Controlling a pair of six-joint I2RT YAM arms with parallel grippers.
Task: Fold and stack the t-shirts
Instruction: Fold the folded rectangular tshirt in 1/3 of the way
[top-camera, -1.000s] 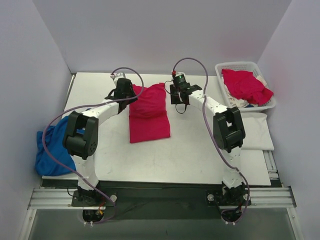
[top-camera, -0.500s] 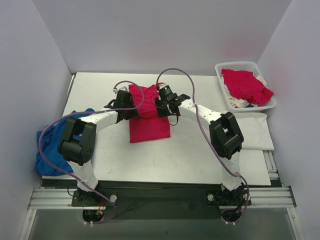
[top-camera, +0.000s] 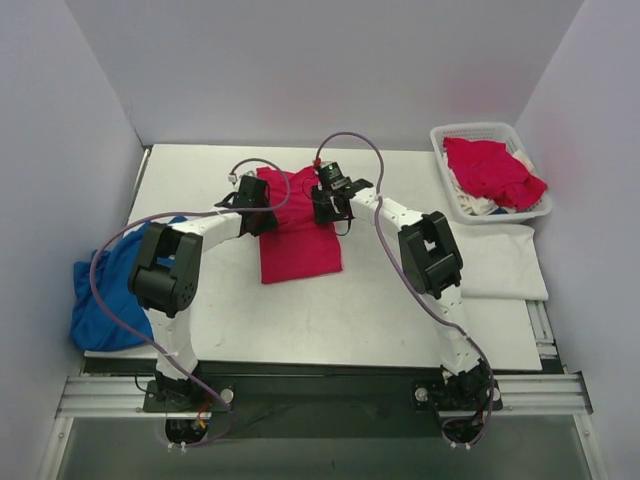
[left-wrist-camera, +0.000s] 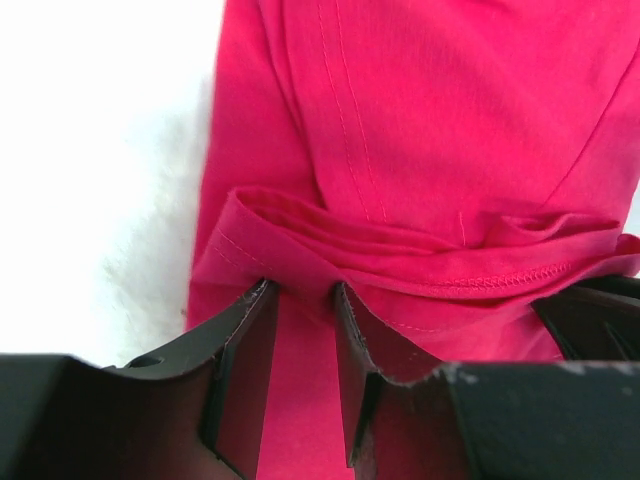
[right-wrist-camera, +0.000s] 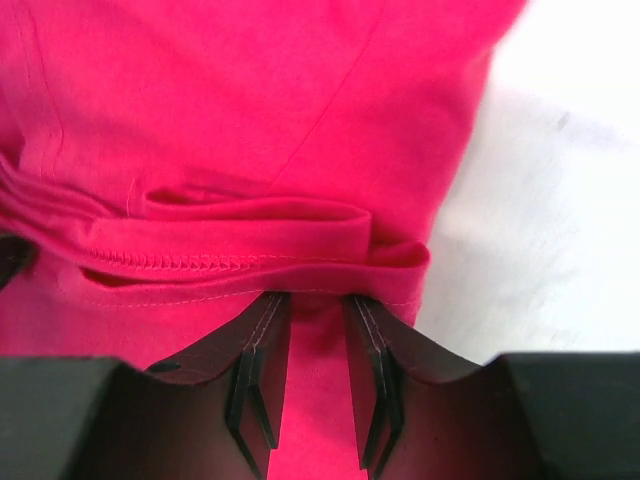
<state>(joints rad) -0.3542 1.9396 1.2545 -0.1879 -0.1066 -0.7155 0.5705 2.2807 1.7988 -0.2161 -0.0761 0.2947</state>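
Observation:
A pinkish-red t-shirt (top-camera: 300, 245) lies as a folded rectangle in the middle of the table. Its far part is doubled over into a hemmed fold (left-wrist-camera: 420, 250), also seen in the right wrist view (right-wrist-camera: 230, 250). My left gripper (top-camera: 262, 203) is at the shirt's left edge, shut on that fold (left-wrist-camera: 303, 292). At the right edge my right gripper (top-camera: 326, 205) is shut on the same fold (right-wrist-camera: 318, 300). More t-shirts sit in the basket: a pinkish-red one (top-camera: 490, 170) over a white one (top-camera: 478, 205).
The white lattice basket (top-camera: 440, 140) stands at the back right corner. A flat white cloth (top-camera: 505, 262) lies just in front of it. A crumpled blue cloth (top-camera: 105, 295) hangs over the table's left edge. Walls close in the table on three sides.
Both grippers have moved inward and toward the near side, onto the fold already laid over the shirt. The raised, rounded far part now lies flatter.

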